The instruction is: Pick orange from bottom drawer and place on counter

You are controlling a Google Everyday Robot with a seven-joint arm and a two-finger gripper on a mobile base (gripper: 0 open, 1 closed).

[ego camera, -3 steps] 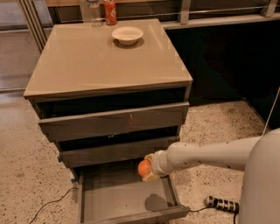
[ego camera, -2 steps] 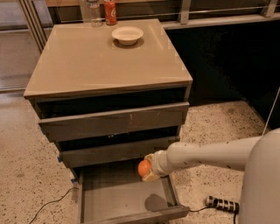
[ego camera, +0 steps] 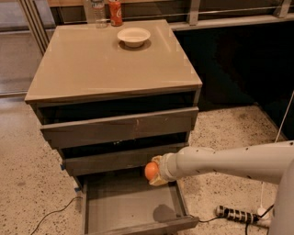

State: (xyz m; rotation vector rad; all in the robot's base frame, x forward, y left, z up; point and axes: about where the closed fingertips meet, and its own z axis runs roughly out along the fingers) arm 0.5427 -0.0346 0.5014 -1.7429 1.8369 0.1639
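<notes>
The tool (ego camera: 155, 173), at the end of the pale arm reaching in from the right, is clamped on the orange (ego camera: 149, 170) and holds it in the air over the rear right part of the bottom drawer (ego camera: 124, 206), just below the front of the middle drawer (ego camera: 124, 158). The bottom drawer is pulled out, and its flat grey floor shows a dark round shadow under the fruit. On the glossy tan desk (ego camera: 105, 64) a white bowl (ego camera: 133, 36) sits near the back edge, with a red can (ego camera: 115, 12) and a clear bottle (ego camera: 97, 9) behind it.
</notes>
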